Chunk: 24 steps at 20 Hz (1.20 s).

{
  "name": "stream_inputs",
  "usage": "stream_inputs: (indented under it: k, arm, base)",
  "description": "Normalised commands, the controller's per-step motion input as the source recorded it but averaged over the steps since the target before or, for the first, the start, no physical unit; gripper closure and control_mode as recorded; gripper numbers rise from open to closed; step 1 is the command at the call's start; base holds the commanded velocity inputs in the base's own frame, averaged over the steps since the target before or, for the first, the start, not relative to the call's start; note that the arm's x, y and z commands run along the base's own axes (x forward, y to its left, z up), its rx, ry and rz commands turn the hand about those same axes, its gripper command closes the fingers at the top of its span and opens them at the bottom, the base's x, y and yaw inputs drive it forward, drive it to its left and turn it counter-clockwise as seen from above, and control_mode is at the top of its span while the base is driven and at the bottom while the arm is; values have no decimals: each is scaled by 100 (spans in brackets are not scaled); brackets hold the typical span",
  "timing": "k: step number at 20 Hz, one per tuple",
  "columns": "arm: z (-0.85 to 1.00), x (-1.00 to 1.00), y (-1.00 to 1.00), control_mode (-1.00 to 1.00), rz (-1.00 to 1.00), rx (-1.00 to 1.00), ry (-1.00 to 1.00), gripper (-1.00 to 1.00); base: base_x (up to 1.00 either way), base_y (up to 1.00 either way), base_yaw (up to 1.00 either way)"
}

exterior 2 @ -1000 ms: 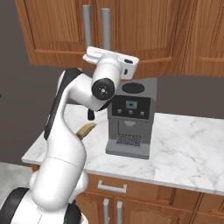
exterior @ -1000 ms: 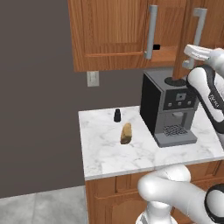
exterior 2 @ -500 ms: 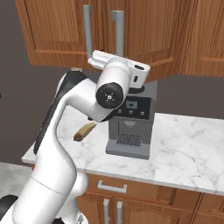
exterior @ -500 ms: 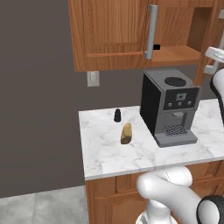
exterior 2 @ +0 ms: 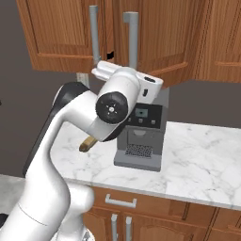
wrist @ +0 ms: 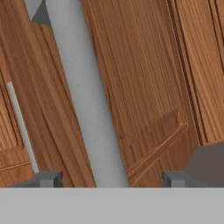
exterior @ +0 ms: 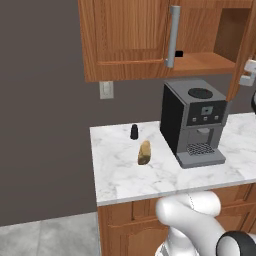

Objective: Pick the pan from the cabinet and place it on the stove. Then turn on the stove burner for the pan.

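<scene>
Jaws are now standing wide: in the hand view the gripper [wrist: 108, 178] is straddling the grey bar handle [wrist: 83, 100] with a gap on each side, where 1 second ago it was pinching far narrower. Over that same second the right-hand door [exterior: 244, 45] of the cabinet [exterior: 125, 40] has been swinging outward, and the left base view is now looking onto an open shelf [exterior: 202, 62] above the coffee machine [exterior: 195, 125]. By my reading the door-opening step is finishing and the handle is being let go, so reaching inside is coming next.

Where the pan is sitting I cannot tell. The visible stretch of shelf is looking bare, and the closed left door is covering the rest. 1 small dark shape [exterior: 178, 53] beside that door's edge may be its black handle, but it is too small to call.
</scene>
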Motion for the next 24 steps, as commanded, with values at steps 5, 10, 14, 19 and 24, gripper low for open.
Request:
stream_inputs:
  k: [5, 10, 14, 19, 24]
  arm:
    - [-1, -53, -3, -100, 0, 0, -9, -100]
    - [5, -91, -3, -100, 0, 0, -14, -100]
    - [10, -95, 30, -100, -5, -4, -17, -100]
    - [12, -81, 56, -100, -13, -9, -11, -100]
    - [13, -56, 57, -100, -17, -11, -1, -100]
  base:
    - [0, 0, 0]
    - [0, 0, 0]
    - [0, 0, 0]
    - [0, 0, 0]
    - [0, 0, 0]
